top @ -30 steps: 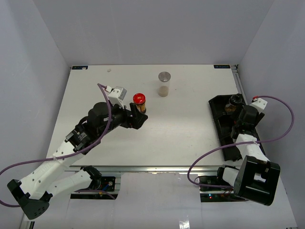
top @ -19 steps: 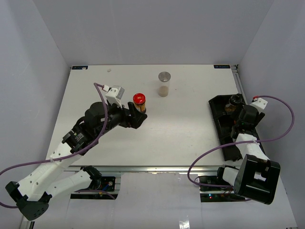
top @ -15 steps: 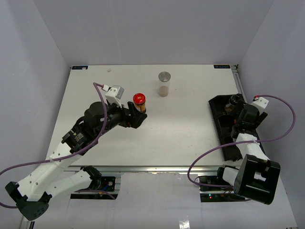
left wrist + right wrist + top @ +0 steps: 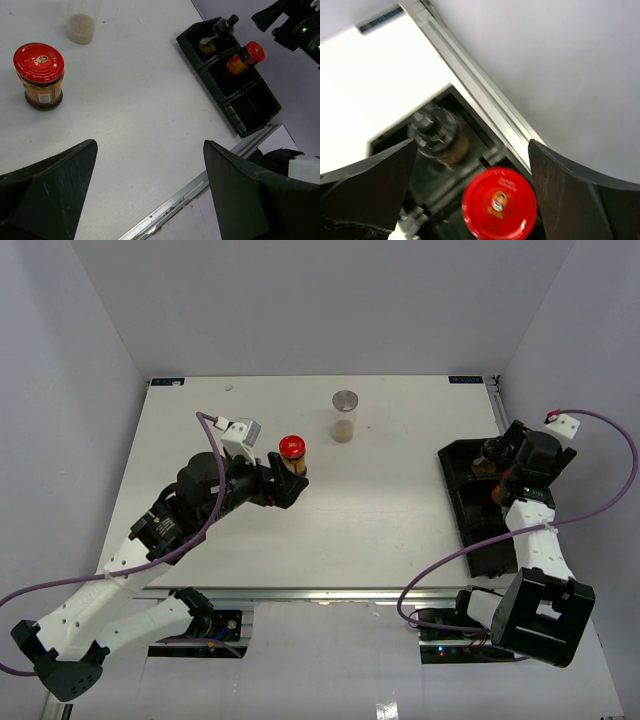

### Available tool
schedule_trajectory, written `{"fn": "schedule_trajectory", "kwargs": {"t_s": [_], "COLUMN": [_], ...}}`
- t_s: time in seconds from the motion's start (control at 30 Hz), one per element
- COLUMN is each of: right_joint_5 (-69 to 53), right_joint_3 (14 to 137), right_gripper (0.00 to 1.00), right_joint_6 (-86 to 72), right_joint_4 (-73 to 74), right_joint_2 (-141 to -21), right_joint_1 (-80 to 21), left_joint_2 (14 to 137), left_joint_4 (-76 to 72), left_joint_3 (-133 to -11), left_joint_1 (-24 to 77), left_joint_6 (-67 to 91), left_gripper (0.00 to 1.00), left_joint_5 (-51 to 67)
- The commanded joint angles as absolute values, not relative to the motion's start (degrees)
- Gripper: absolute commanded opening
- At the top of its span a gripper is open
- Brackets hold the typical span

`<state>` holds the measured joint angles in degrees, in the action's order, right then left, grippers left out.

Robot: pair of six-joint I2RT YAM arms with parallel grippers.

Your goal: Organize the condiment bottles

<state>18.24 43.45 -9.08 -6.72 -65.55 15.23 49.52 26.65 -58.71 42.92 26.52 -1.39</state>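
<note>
The left claw [image 4: 150, 145] is spread and empty; approaching off-centre, it could tip the red-capped bottle [image 4: 40, 75] at 10 o'clock.

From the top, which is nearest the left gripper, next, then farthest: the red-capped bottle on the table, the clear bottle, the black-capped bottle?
1. Red-capped bottle, right beside the left gripper.
2. Clear bottle, farther back.
3. Black-capped bottle, in the right-side tray.

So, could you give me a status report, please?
Left gripper open, short of red-capped bottle on table. Right gripper open above tray, empty. Black-capped bottle and second red-capped bottle in tray; clear bottle on table. Nothing in the way.
</note>
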Motion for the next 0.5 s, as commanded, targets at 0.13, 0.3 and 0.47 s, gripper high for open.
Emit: {"fn": "schedule_trajectory", "kwargs": {"t_s": [0.13, 0.3, 0.47], "right_joint_5": [-3.57, -14.57, -19.34], "right_joint_3": [58.4, 61.78, 66.53], "right_gripper": [0.94, 0.93, 0.91], "right_joint_6": [-8.22, -4.3, -3.06], "right_joint_4": [4.84, 4.59, 2.23], "right_joint_2": [-65.84, -66.59, -71.68], "right_joint_1": [8.39, -3.38, -16.22], "left_joint_2": [55.52, 57.57, 54.04], "left_joint_4": [27.86, 30.7, 31.57], "left_joint_3": [-62.02, -62.89, -59.84], "left_joint_1": [42.89, 42.42, 41.97], "left_joint_6": [24.91, 25.91, 29.41], "left_gripper": [0.98, 0.98, 0.98], "left_joint_5": [-6.82, -10.46, -12.68]}}
